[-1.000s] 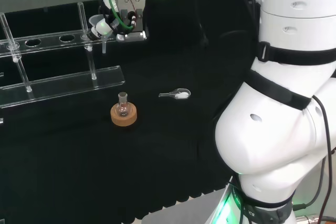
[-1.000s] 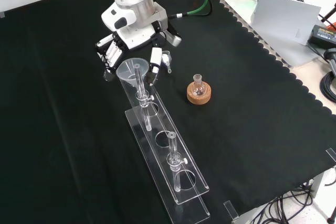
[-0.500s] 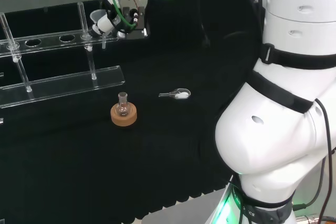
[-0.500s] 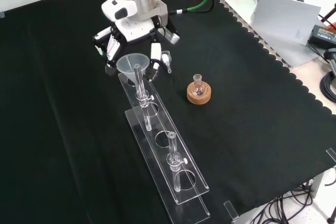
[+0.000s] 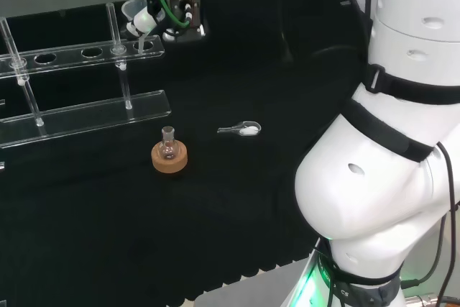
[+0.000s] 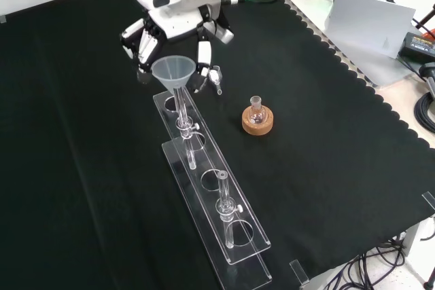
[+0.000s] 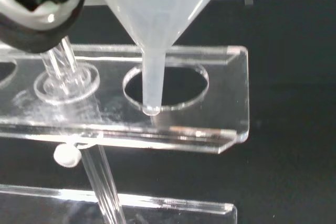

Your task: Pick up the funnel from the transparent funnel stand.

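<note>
While my hand [image 6: 178, 37] rises, its fingers [image 6: 204, 54] stay curled around the funnel [image 6: 173, 73], which I carry by its cone. A second ago the cone sat lower, close over the stand's top shelf; in the front view it is now higher and the stem hangs down toward the far end hole. From the wrist, the stem tip [image 7: 151, 109] is level with the rim of that hole [image 7: 165, 87] in the stand [image 7: 231, 98], so I judge the funnel nearly free but not yet lifted clear. In the head view my hand [image 5: 167, 12] sits at the far side of the bench, just above the stand's right end [image 5: 147, 47]. The stand [image 6: 238, 236] has not shifted, and its posts are upright.

Further out in the front view, the small flask on its cork ring [image 6: 257, 120] stands to the right of the stand, well apart, and a small scoop [image 5: 243, 129] lies on the cloth. I judge the pick nearly done: a straight lift should bring the stem out without knocking the shelf.
</note>
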Action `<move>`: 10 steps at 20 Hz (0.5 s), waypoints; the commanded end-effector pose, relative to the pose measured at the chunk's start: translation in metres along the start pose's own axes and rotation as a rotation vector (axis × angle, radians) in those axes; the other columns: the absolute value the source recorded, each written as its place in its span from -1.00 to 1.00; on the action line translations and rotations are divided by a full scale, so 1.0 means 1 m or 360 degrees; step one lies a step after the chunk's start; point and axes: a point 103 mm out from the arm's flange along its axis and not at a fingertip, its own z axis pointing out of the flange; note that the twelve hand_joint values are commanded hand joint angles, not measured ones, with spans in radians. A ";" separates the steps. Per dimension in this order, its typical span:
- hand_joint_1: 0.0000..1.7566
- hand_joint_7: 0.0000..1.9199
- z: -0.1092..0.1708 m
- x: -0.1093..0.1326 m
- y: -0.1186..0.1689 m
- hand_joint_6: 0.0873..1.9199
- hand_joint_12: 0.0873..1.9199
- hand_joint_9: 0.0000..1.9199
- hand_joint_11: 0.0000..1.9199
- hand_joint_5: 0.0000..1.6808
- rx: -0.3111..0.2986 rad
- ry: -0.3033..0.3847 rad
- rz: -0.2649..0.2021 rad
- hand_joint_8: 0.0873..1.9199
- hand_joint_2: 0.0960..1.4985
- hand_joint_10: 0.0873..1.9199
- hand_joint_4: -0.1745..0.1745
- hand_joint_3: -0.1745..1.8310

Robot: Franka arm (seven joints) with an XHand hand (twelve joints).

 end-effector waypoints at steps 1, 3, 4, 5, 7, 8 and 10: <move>0.12 0.14 -0.031 -0.001 -0.015 -0.46 0.46 0.11 -0.74 -0.03 -0.0042 -0.0068 -0.0084 -0.56 -0.41 -0.73 0.01 -0.20; 0.13 0.15 -0.042 -0.003 -0.022 -0.46 0.46 0.11 -0.74 -0.03 -0.0058 -0.0070 -0.0084 -0.56 -0.42 -0.73 0.01 -0.20; 0.13 0.15 -0.047 -0.004 -0.026 -0.45 0.46 0.11 -0.74 -0.03 -0.0069 -0.0076 -0.0089 -0.56 -0.42 -0.73 0.01 -0.20; 0.13 0.15 -0.053 -0.005 -0.030 -0.45 0.46 0.11 -0.74 -0.03 -0.0073 -0.0082 -0.0093 -0.56 -0.42 -0.73 0.01 -0.20; 0.13 0.15 -0.069 -0.007 -0.040 -0.45 0.46 0.11 -0.73 -0.02 -0.0093 -0.0094 -0.0104 -0.56 -0.42 -0.73 0.01 -0.20; 0.13 0.15 -0.076 -0.008 -0.046 -0.44 0.45 0.11 -0.73 -0.02 -0.0102 -0.0102 -0.0110 -0.56 -0.42 -0.73 0.01 -0.20; 0.14 0.16 -0.091 -0.009 -0.058 -0.44 0.45 0.11 -0.73 -0.02 -0.0123 -0.0109 -0.0121 -0.56 -0.42 -0.73 0.02 -0.20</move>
